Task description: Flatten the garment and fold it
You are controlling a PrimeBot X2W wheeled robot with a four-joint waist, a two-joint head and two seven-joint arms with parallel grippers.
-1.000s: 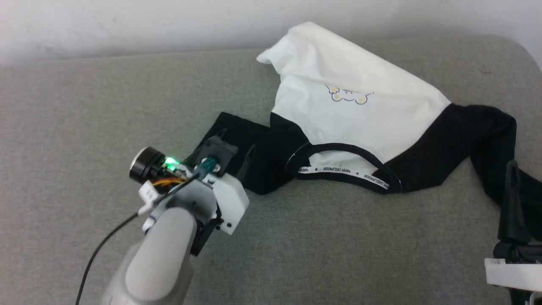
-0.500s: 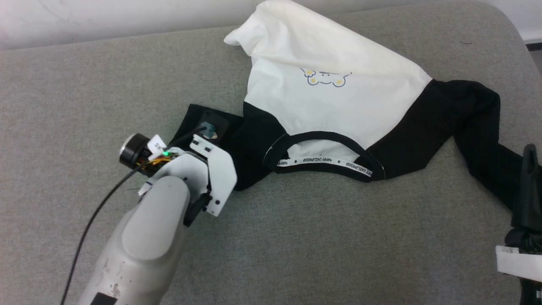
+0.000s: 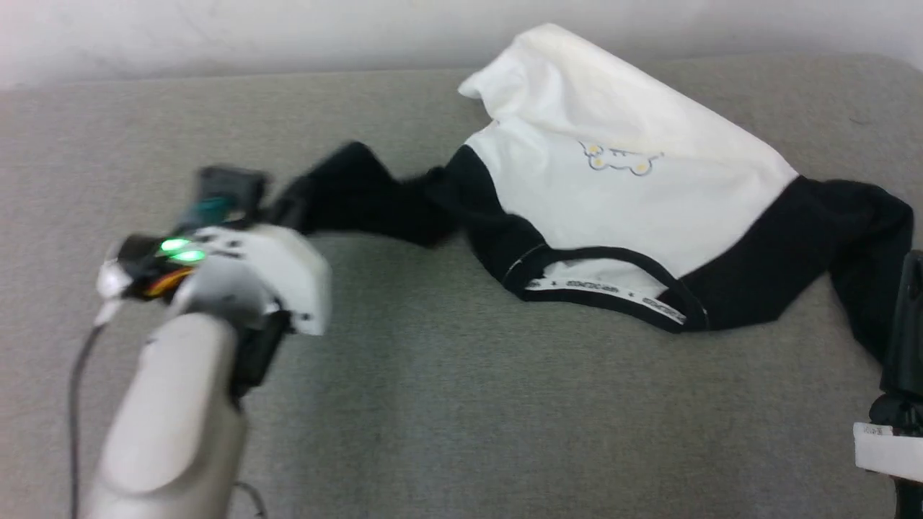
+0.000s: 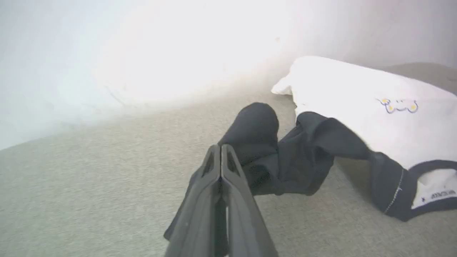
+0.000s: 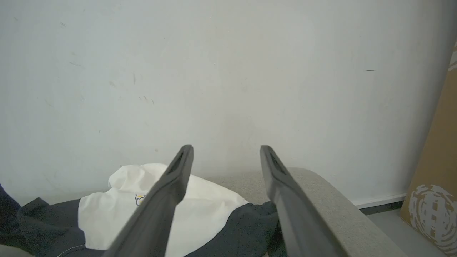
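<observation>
Black sleeve cloth (image 4: 257, 135) is now pinched in the left claw (image 4: 220, 147), whose two fingers are pressed together with dark fabric bunched at their tips and hanging beneath them. A second ago that claw stood apart above the sleeve, which lay as a flat folded strip beside the collar (image 3: 598, 288). Since then the claw has clamped and the arm has drawn the sleeve out toward the robot's left, so it rises as a stretched ridge off the grey cushion (image 3: 461, 418). The arm is blurred in the head view, which suggests the pull is under way.

The garment (image 3: 620, 194) lies toward the far right of the cushion, near the wall (image 5: 228, 71), its white body humped and creased, the chest print (image 3: 620, 160) facing up. The other black sleeve (image 3: 851, 216) trails down toward the right claw (image 5: 225, 148), which hangs with its fingers wide apart, holding nothing.

Judging by this, flattening has begun on one side only. The right sleeve probably needs the same outward pull before the body can be smoothed and any fold started.
</observation>
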